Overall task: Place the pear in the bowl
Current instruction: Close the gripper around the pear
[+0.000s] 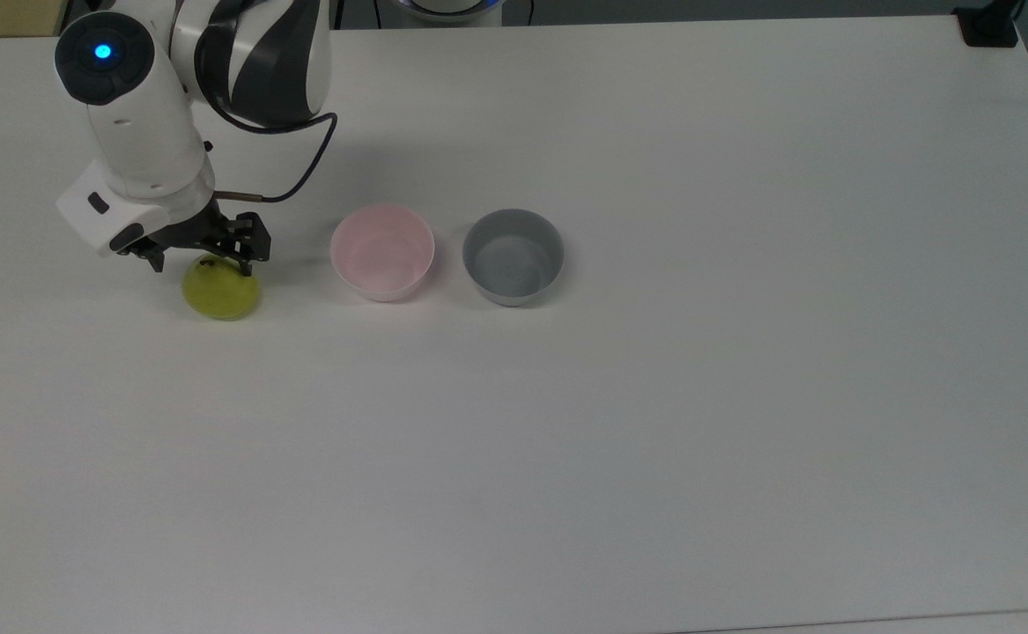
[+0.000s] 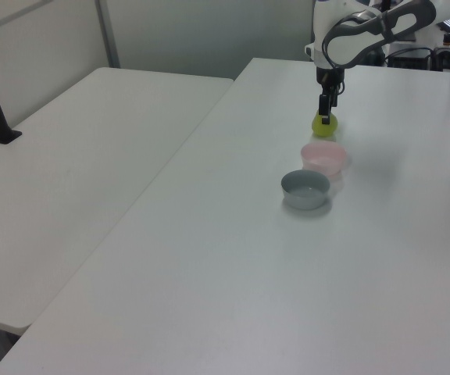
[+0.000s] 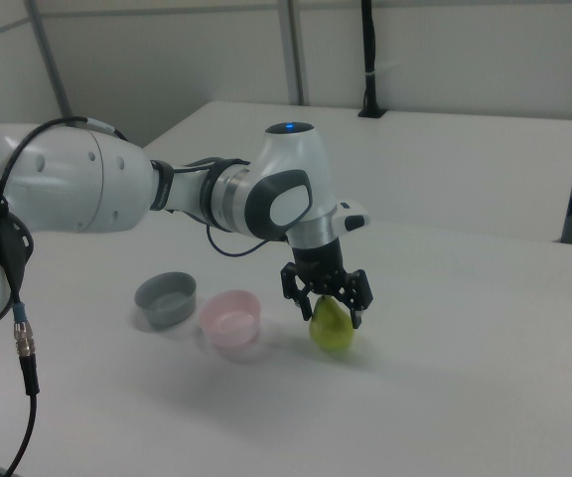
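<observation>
White table (image 1: 743,396) with pear (image 1: 221,291), pink bowl (image 1: 382,252), grey bowl (image 1: 513,256).

White arm bent at the elbow, wrist pointing straight down, black gripper (image 3: 330,307) low near the surface, its two fingers (image 3: 357,310) spread apart and hanging vertical, blue light lit on the wrist joint.
</observation>
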Controlling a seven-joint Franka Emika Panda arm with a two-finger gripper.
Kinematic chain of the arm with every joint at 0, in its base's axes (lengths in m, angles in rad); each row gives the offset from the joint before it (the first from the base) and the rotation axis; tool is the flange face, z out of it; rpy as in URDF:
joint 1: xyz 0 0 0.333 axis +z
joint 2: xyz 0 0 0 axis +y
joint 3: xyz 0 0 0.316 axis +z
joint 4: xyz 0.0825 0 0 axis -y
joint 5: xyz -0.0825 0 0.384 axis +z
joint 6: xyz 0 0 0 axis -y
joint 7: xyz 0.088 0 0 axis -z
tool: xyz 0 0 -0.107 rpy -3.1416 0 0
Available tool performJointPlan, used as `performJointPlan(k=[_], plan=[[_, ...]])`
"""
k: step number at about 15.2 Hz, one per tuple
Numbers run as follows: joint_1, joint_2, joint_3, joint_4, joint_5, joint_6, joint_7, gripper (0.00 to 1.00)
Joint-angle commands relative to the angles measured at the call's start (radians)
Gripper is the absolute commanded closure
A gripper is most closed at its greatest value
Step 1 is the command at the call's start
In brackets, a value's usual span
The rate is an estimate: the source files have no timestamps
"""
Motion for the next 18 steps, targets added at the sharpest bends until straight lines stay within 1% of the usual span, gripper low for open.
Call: performJointPlan(k=[1,2,4,5,7,9,11,14,18], plan=[[0.007,0.013,0.004,-0.015,-0.011,0.042,-0.003,0.04],[0.007,0.014,0.004,-0.015,-0.011,0.042,-0.003,0.06],[0.008,0.016,0.005,-0.015,-0.011,0.042,-0.003,0.17],[0.008,0.016,0.007,-0.014,-0.011,0.042,-0.003,0.24],[0.008,0.016,0.007,-0.014,-0.011,0.04,-0.003,0.42],[0.008,0.016,0.007,-0.012,-0.011,0.039,-0.009,0.53],[0.008,0.013,0.007,-0.009,-0.011,0.033,-0.01,0.57],[0.007,-0.018,0.005,-0.001,-0.011,-0.008,-0.01,0.57],[0.005,-0.045,0.007,0.107,-0.006,-0.177,-0.01,0.57]])
